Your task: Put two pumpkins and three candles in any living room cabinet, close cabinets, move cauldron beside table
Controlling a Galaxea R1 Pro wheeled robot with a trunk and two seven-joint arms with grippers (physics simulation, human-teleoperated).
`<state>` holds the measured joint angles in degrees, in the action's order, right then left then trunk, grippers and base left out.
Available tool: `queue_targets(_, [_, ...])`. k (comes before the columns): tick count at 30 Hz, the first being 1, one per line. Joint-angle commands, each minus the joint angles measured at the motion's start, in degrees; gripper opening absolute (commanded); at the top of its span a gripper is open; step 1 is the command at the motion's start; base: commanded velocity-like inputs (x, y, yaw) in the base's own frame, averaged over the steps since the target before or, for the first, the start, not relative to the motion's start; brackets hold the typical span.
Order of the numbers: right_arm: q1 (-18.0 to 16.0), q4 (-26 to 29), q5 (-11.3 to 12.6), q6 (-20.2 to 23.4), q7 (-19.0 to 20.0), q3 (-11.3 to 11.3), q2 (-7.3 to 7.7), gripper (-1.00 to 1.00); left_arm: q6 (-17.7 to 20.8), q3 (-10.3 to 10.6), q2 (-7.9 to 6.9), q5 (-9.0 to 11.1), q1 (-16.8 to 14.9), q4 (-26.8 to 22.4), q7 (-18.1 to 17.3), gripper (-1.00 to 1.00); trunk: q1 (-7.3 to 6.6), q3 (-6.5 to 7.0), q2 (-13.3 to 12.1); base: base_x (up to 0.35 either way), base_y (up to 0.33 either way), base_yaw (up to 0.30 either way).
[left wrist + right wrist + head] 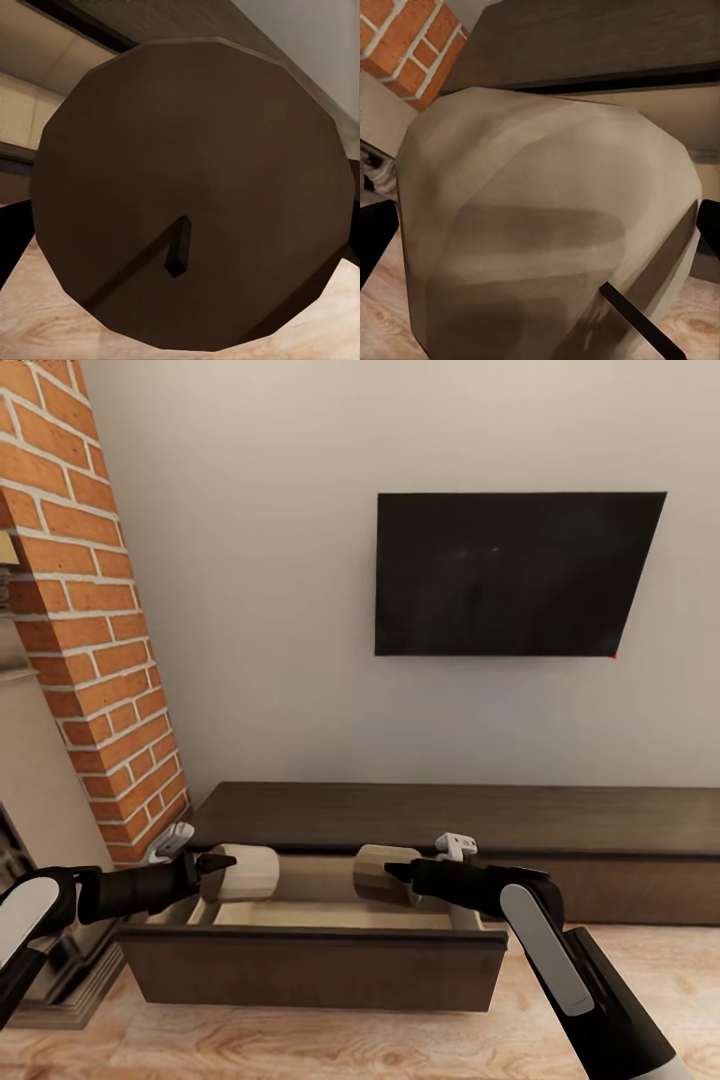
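both arms are stretched over the open pull-out front of the cabinet [330, 950], each carrying a candle — this is the stowing step for the candles. the left claw [212, 865] is clamped on one candle [243, 873], held sideways just above the pale inside of the compartment; in the left wrist view its flat dark end with the short wick [177, 251] faces the camera. the right claw [398, 874] grips the second candle [383, 875], likewise lying on its side above the compartment, and the right wrist view shows its beige flank [547, 225] close up. the two candles hang near each other, not touching.

as i judge it, the next move is to lower each wrist into the compartment, spread the fingers, and lift clear without knocking the walls — then push the front in.
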<state>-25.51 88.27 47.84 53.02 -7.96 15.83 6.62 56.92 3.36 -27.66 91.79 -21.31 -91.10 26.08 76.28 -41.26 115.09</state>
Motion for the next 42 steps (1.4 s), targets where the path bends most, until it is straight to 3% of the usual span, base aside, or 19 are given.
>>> queue_targets(1, [-0.06,0.0,0.59,0.04,-0.66,0.1,0.01,-1.0,0.03,0.06,-0.03,0.47,-0.04,-0.04,0.58,-1.0,-0.23,0.12,-0.39,0.0,0.0,0.0])
queue_targets(9, [0.01,-0.03,0.53,-0.14,-0.66,0.23,-0.02,-1.0,-0.12,0.28,0.07,-1.15,-0.04,0.01,2.82,-1.0,-1.99,1.56,-3.59,0.0,0.0,0.0])
queue_targets(14, [0.02,-0.22,0.43,-0.26,-0.76,0.3,-0.02,-1.0,-0.18,0.3,0.42,-1.97,-0.04,-0.08,11.38,-1.0,-3.09,2.46,-5.6,0.0,0.0,0.0])
queue_targets(18, [0.02,-0.81,-0.17,-0.15,-1.17,0.35,-0.1,-1.0,-0.22,0.37,2.99,-3.36,-0.1,-0.12,17.26,-1.0,-3.97,3.17,-7.2,0.0,0.0,0.0])
queue_targets(20, [0.02,-1.1,-0.31,-0.01,-1.71,0.41,-0.11,-1.0,-0.23,0.58,5.76,-6.43,-0.22,-0.3,20.37,-1.0,-4.41,3.53,-8.01,0.0,0.0,0.0])
queue_targets(21, [0.02,-1.13,-0.32,0.0,-2.02,0.41,-0.11,-1.0,-0.23,0.67,6.43,-7.22,-0.24,-0.33,20.85,-1.0,-4.63,3.71,-8.41,0.0,0.0,0.0])
queue_targets(22, [0.02,-1.19,-0.35,0.05,-3.64,0.47,-0.14,-1.0,-0.23,1.2,8.72,-9.94,-0.33,-0.42,22.06,-1.0,-4.84,3.89,-8.81,0.0,0.0,0.0])
queue_targets(25, [0.02,-1.22,-0.35,0.11,-9.08,1.35,-0.87,-1.0,-0.23,3.27,13.63,-17.65,-0.44,-0.52,24.16,-1.0,-5.5,4.43,-10.01,0.0,0.0,0.0])
queue_targets(27, [0.02,-1.25,-0.36,-0.09,-13.77,2.3,-2.15,-1.0,-0.23,4.71,17.08,-24.57,-0.49,-0.6,25.36,-1.0,-5.94,4.79,-10.81,0.0,0.0,0.0])
queue_targets(29, [0.02,-1.03,-0.37,-0.24,-15.68,2.62,-2.73,-1.0,-0.23,5.14,18.92,-27.88,-0.5,-0.64,25.74,-1.0,-6.38,5.15,-11.62,0.0,0.0,0.0])
queue_targets(32, [0.02,-0.86,-0.38,-0.36,-16.91,2.83,-3.09,-1.0,-0.17,5.37,19.99,-29.76,-0.49,-0.71,25.91,-1.0,-7.04,5.69,-12.82,0.0,0.0,0.0])
queue_targets(42, [0.02,-0.8,-0.05,-0.45,-16.86,2.98,-3.19,-1.0,-0.14,5.44,20.25,-30.26,-0.48,-0.83,25.95,-1.0,-9.24,7.48,-16.83,0.0,0.0,0.0])
